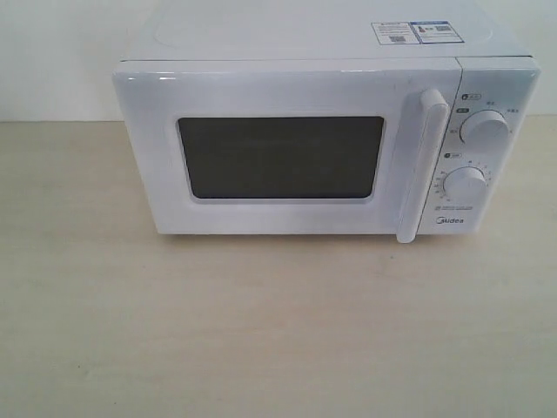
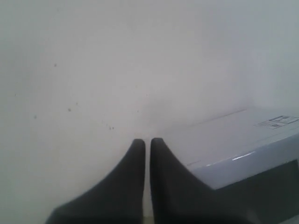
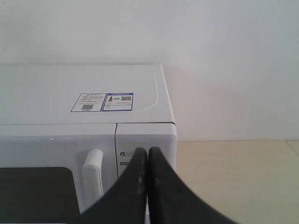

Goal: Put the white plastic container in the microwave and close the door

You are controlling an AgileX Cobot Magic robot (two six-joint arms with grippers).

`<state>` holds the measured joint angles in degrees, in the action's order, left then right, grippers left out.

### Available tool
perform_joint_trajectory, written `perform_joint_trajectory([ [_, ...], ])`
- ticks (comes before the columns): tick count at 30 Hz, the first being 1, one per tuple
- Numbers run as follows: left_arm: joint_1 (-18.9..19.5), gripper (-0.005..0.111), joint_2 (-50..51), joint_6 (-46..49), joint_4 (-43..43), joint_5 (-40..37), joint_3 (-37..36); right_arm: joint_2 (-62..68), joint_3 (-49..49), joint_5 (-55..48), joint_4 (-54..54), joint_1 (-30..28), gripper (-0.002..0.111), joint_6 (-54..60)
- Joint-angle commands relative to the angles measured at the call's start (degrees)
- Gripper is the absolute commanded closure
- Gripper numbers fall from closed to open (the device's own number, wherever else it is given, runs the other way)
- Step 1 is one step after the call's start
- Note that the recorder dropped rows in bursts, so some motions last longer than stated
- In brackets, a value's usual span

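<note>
The white microwave (image 1: pixel 305 39) stands at the back of the table, its door (image 1: pixel 278 91) shut, with the dark window and the vertical bar handle (image 1: pixel 422 165) facing me. The white plastic container is out of view in every frame. Neither arm shows in the exterior view. My left gripper (image 2: pixel 147 141) is shut and holds nothing; it hangs off the microwave's (image 2: pixel 233 144) corner, facing the white wall. My right gripper (image 3: pixel 147 151) is shut and empty, in front of the control panel, well back from the handle (image 3: pixel 92 177).
Two round dials (image 1: pixel 486 132) sit on the microwave's right panel. Stickers (image 3: pixel 103 101) lie on its top. The pale wooden table (image 1: pixel 278 331) stretches in front of and to both sides of the microwave. A white wall stands behind it.
</note>
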<state>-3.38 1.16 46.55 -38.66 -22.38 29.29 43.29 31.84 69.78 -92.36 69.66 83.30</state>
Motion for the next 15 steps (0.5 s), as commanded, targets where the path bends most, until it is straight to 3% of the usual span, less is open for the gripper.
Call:
perform_joint_trajectory([
  [1,0.38,0.102,-0.22,-0.58,-8.29,12.98,-11.3,-0.24,-0.29,0.18,0.07,0.15,0.108,0.1],
  [7,0.38,0.102,-0.22,-0.58,-13.32,20.85,-21.04,-0.24,-0.29,0.18,0.07,0.15,0.108,0.1],
  [15,0.38,0.102,-0.22,-0.12,-9.48,20.89,-21.85,-0.24,-0.29,0.18,0.07,0.15,0.108,0.1],
])
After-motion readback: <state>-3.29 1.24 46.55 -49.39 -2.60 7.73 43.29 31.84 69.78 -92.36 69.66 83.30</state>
